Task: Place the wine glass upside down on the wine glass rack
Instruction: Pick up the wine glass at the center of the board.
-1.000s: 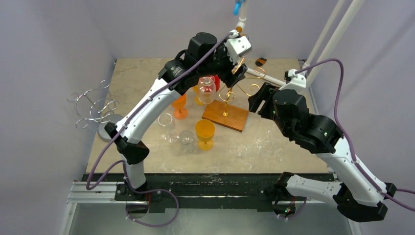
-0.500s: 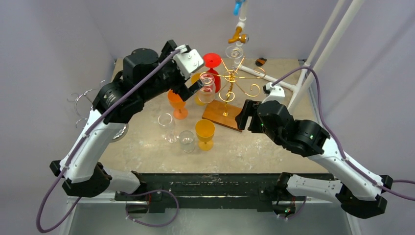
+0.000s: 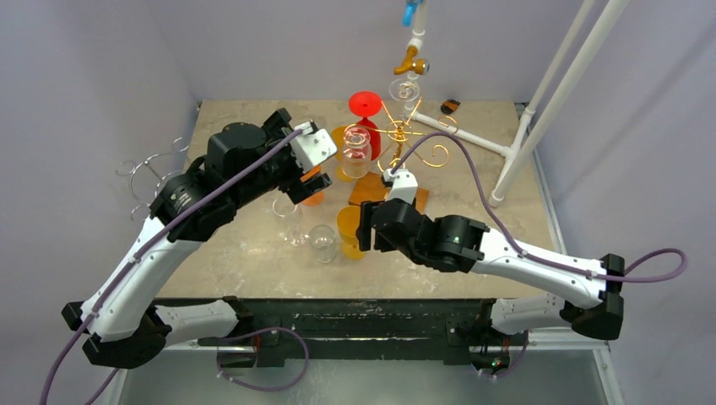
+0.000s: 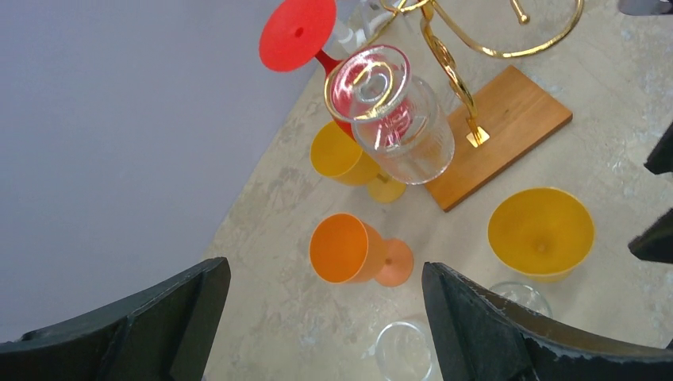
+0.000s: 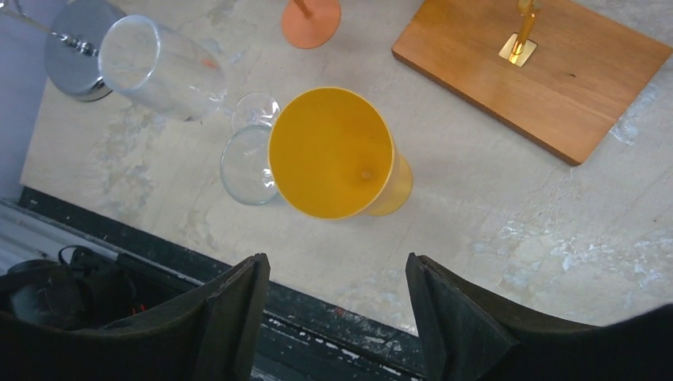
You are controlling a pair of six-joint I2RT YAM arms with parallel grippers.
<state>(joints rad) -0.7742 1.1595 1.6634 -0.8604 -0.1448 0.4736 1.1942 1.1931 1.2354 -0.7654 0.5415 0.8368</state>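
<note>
Yellow wine glass (image 5: 333,151) stands upright just ahead of the released, empty right end effector (image 5: 333,270).

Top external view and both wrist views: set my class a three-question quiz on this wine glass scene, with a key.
1. True or false: the left gripper holds a glass.
2. Which glass sits centred in the right wrist view? A yellow plastic goblet; B red glass; C orange goblet.
3. Fill in: the clear ribbed glass on the gold wire rack hangs bowl ____.
Key: 1 false; 2 A; 3 down.
</note>
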